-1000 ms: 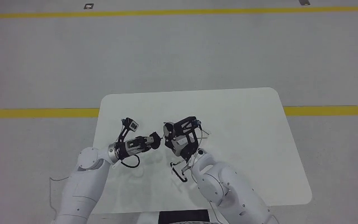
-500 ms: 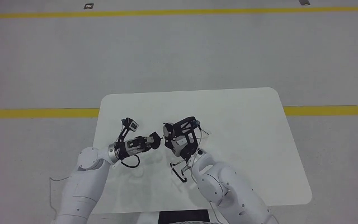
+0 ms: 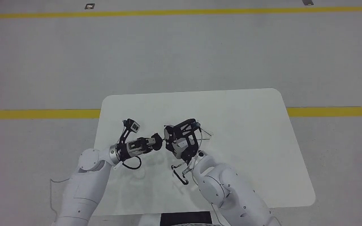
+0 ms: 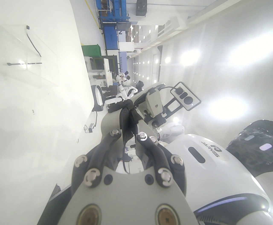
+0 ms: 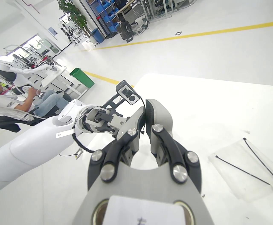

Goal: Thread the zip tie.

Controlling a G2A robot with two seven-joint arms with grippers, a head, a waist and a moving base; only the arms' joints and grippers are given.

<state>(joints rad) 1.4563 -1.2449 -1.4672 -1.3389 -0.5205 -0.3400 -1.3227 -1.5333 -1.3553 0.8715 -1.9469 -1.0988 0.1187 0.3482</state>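
A robotics workshop hall is indicated: yellow floor lines (image 3: 45, 113) are painted beyond the white table (image 3: 254, 130), with shelving racks (image 5: 102, 17) and a green bin (image 5: 82, 77) seen past it

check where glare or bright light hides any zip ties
Left wrist view: ceiling lights flare wide, and a glint on the clear bag crosses one spare zip tie. Right wrist view: even light, both spare zip ties plain. Top view: table evenly lit, no glare.

We find wide room to pass over the right half and upper strip of the table (image 3: 254, 152). At centre left, the left gripper (image 3: 159, 142) and right gripper (image 3: 167, 137) sit tip to tip, crowding each other; a bag (image 5: 245, 185) lies just right of them.
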